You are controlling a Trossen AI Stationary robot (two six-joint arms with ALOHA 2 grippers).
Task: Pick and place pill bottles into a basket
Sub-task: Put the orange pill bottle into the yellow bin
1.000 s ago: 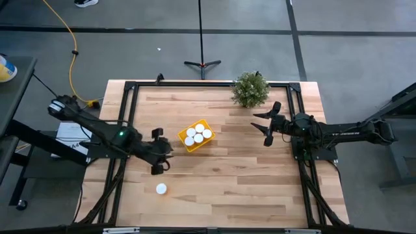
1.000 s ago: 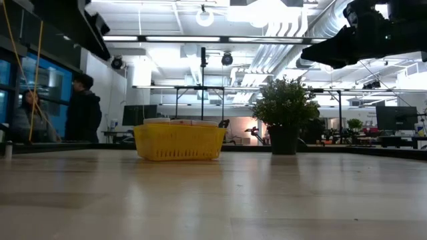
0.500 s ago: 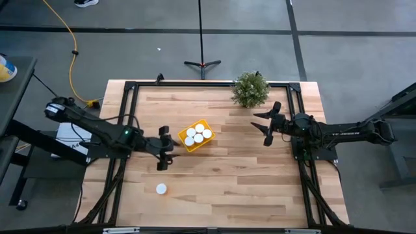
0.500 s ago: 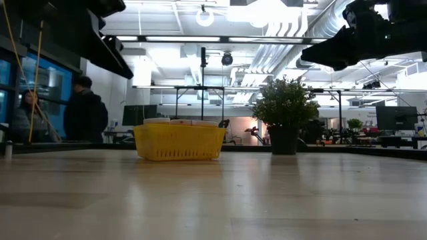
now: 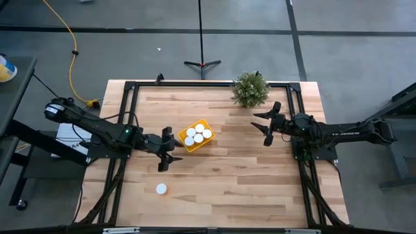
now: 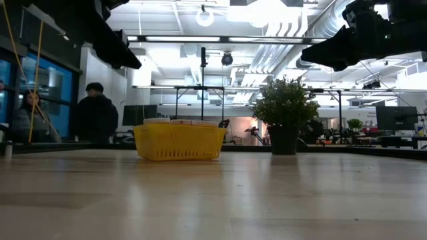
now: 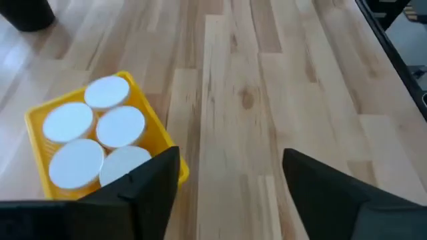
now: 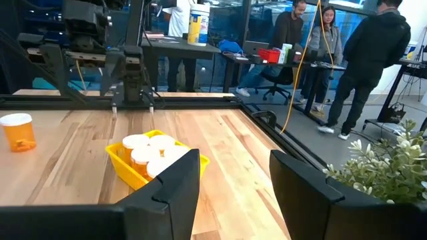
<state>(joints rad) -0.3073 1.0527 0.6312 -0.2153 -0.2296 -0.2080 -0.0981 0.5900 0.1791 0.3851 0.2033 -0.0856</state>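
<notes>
Since the earlier frames the left gripper [image 5: 168, 149] has shifted a little sideways and turned slightly beside the basket, while the right arm has not shifted.

From above, the left gripper hangs over the wood just beside the near-left corner of the yellow basket [image 5: 184, 144], its two fingers spread wide with nothing between them. Five white-capped pill bottles [image 5: 197, 135] stand packed together inside the basket. A sixth pill bottle [image 5: 160, 189] stands alone on the table [image 5: 247, 182], well apart from the left gripper and nearer the front edge. The right gripper [image 5: 268, 125] waits to the right of the basket, below the potted plant [image 5: 250, 89], fingers only partly open and empty.

At table height, the basket [image 6: 179, 145] sits on the wood with the caps just showing over its rim, and the plant [image 6: 285, 113] stands to its right. Dark arm parts hang in both upper corners. Two people [image 6: 95, 120] are in the room behind.

The left wrist camera looks down past its two separated fingers [image 7: 133, 190] at the basket [image 7: 155, 127] with five caps [image 7: 120, 126], close ahead of one finger.

The right wrist camera shows its own parted fingers [image 8: 177, 183], the basket [image 8: 123, 161] beyond them, the lone orange bottle [image 8: 18, 131] farther off, and people [image 8: 375, 63] standing past the table.
</notes>
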